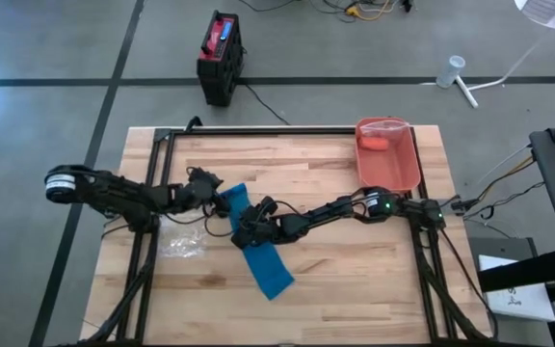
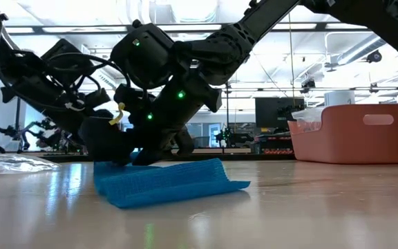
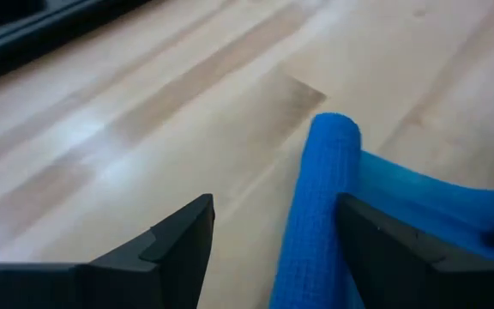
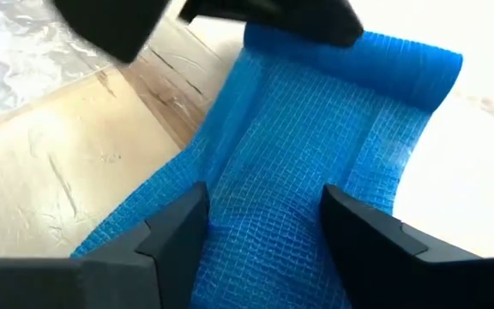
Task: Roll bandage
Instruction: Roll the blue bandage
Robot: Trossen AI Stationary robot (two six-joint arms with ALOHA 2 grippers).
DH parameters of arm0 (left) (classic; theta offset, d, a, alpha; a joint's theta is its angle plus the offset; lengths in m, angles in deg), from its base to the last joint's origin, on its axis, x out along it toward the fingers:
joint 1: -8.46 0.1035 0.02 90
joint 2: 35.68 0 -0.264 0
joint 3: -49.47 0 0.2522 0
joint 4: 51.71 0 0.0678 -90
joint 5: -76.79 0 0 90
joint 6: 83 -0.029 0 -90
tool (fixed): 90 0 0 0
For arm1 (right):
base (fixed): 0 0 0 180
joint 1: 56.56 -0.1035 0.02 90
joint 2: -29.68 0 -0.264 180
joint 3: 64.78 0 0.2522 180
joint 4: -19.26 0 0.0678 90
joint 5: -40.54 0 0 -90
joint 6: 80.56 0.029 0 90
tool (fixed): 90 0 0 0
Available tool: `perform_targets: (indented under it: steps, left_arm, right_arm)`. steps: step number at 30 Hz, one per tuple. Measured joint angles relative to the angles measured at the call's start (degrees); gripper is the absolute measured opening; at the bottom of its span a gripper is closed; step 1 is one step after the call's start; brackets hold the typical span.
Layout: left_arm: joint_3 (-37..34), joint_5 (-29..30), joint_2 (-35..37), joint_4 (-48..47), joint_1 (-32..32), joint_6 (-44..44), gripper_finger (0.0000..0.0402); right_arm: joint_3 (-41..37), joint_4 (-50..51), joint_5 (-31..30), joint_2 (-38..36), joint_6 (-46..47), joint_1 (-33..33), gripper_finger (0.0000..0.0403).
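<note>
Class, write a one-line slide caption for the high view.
Two arms meet over a blue bandage on the wooden table, left tool at its rolled end, right tool over the strip.

Overall light: bright and even, from ceiling strip lights (image 2: 185,14) seen in the low view.
Glare: the ceiling glows white at 12 o'clock in the low view; a pale sheen lies on the tabletop (image 2: 309,207) at 6 o'clock there.
Right wrist view: the tabletop washes out to white at 3 o'clock, beside the blue bandage (image 4: 316,154).
Shadows: soft and short, a faint one under the bandage in the low view.
Blur: the left wrist view is soft throughout; its fingers (image 3: 178,249) are out of focus.
Backlight: the arms (image 2: 157,69) read as dark silhouettes in the low view.
High view: the floor (image 1: 46,58) shows a bluish flare at 10 o'clock.
</note>
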Motion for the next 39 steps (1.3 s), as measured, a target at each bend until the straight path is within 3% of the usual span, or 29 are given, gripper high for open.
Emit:
perform_targets:
  steps: [17,28,39]
  left_arm:
    - [-0.42,-3.38,-0.43,-0.79,10.60,-5.99,0.0231]
    - [-0.53,-6.85,0.09,1.05,10.83,-7.74,0.0231]
    - [0.56,-12.11,6.86,-1.83,10.63,-8.82,0.0231]
  right_arm:
    - [0.00,0.02,0.15,0.00,-0.07,-0.22,0.0224]
    - [0.00,0.02,0.22,-0.04,-0.15,-0.20,0.0227]
    - [-0.06,0.46,0.76,-0.79,0.57,-0.22,0.0260]
